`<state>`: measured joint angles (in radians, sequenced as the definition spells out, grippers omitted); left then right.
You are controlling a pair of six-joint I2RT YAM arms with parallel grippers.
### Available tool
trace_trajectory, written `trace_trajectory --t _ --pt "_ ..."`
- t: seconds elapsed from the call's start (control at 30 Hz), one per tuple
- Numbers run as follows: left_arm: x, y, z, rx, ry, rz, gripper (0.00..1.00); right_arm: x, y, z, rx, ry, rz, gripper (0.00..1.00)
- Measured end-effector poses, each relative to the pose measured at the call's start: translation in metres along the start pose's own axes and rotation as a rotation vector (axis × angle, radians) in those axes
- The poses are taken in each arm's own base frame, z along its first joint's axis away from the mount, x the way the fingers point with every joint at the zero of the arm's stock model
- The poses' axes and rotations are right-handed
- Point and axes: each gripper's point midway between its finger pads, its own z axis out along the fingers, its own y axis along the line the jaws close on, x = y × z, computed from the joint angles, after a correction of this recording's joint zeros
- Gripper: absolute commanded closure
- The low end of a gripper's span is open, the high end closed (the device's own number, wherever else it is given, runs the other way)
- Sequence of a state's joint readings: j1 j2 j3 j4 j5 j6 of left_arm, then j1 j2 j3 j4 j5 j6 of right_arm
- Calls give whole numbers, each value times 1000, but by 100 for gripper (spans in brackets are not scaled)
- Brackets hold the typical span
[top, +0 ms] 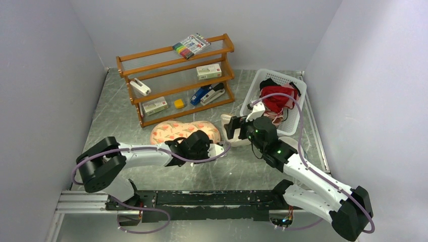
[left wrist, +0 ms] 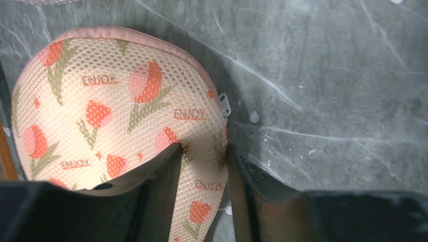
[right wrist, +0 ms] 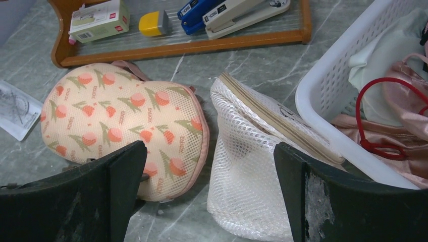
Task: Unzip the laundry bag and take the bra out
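Note:
The laundry bag is a peach-pink floral zip case lying flat in front of the shelf, and it looks zipped shut. My left gripper is at its right lobe. In the left wrist view the bag fills the left half, and my left gripper is closing on a fold of its mesh edge, just below a small white zip pull. My right gripper is open and empty. In the right wrist view it hovers between the bag and a cream mesh cone. The bra is hidden.
A cream mesh cone-shaped object stands between the bag and a white basket, which holds a red garment and pink clothes. A wooden shelf with staplers, boxes and markers stands behind. A clear packet lies left of the bag.

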<state>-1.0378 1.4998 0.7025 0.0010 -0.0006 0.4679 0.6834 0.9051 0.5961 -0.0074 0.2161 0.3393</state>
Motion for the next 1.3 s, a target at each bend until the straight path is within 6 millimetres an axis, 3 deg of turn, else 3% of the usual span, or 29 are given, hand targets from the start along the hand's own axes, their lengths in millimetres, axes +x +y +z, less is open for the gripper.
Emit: trace_trajectory --t 0.13,0.2,0.47,0.67,0.83,1.0,1.3 --pt "0 7 6 -16 48 -19 85 2 3 1 -15 8 -1 0" --pt "-1 11 7 -21 66 -37 92 4 4 2 -21 18 -2 0" --pt "1 13 -5 -26 105 -119 93 11 9 1 -59 44 -7 5" --pt "-13 30 -42 -97 40 -188 93 26 26 0 -172 90 -24 16" --pt "-13 47 -68 -181 -9 -230 93 41 53 6 -326 144 -26 25" --pt "-6 61 -73 -217 -11 -279 93 54 75 11 -445 185 6 32" --pt "-1 87 -73 -210 -33 -396 93 82 96 -1 -559 232 90 41"
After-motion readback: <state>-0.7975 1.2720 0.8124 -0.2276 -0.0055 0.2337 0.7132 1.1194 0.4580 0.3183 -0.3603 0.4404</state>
